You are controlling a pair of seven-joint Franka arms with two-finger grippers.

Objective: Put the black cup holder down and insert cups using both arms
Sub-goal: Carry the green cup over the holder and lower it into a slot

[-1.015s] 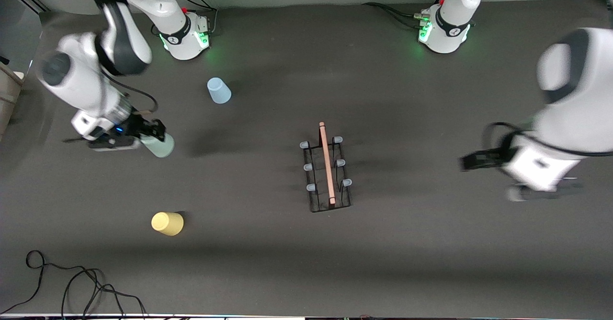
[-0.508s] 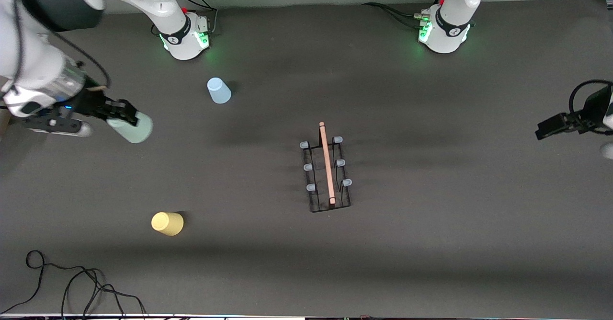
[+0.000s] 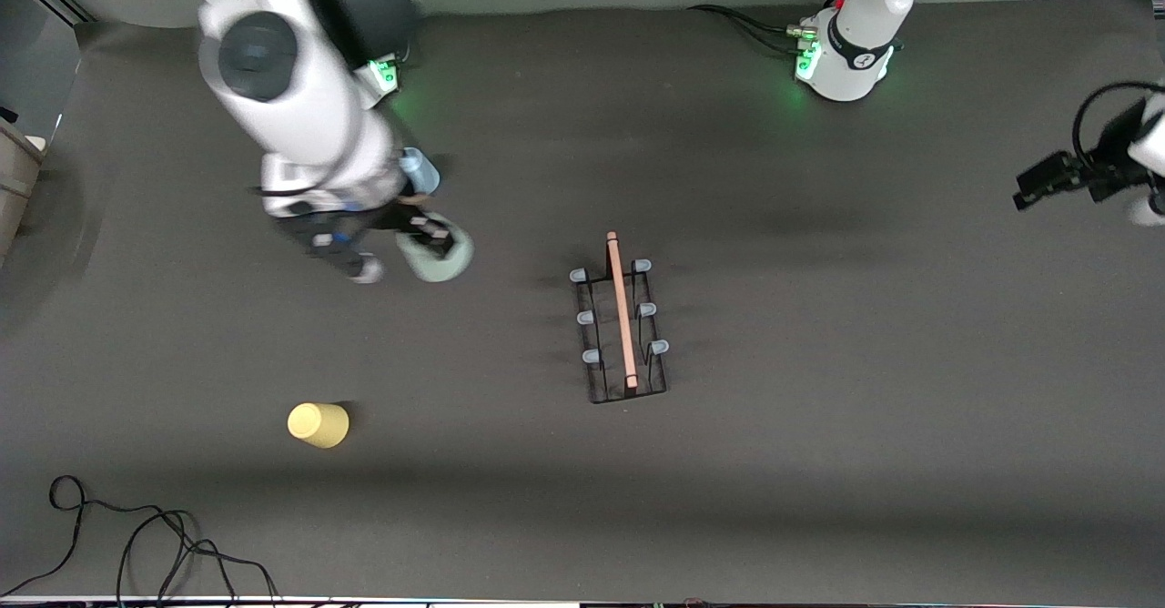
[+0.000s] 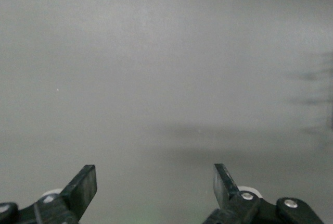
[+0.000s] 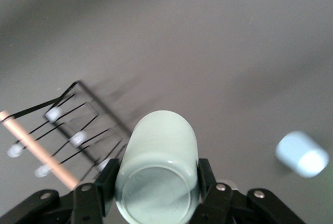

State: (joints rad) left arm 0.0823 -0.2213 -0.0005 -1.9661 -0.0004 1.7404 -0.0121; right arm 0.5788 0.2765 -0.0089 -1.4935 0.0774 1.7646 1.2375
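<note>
The black cup holder (image 3: 622,330), with a wooden rod handle and blue-tipped pegs, stands mid-table; it also shows in the right wrist view (image 5: 67,130). My right gripper (image 3: 423,239) is shut on the pale green cup (image 3: 443,259), held above the table between the light blue cup (image 3: 421,172) and the holder. In the right wrist view the green cup (image 5: 158,161) sits between the fingers, and the light blue cup (image 5: 302,154) stands off to one side. The yellow cup (image 3: 318,425) stands nearer the camera. My left gripper (image 3: 1038,185) is open and empty (image 4: 154,185) over the left arm's end of the table.
A black cable (image 3: 136,535) lies coiled on the table at the corner nearest the camera, at the right arm's end. The right arm's body hides part of the light blue cup. Both green-lit bases (image 3: 842,57) stand along the table's edge farthest from the camera.
My right arm has swung with the green cup from the right arm's end of the table toward the holder. My left gripper has pulled away to the table's edge.
</note>
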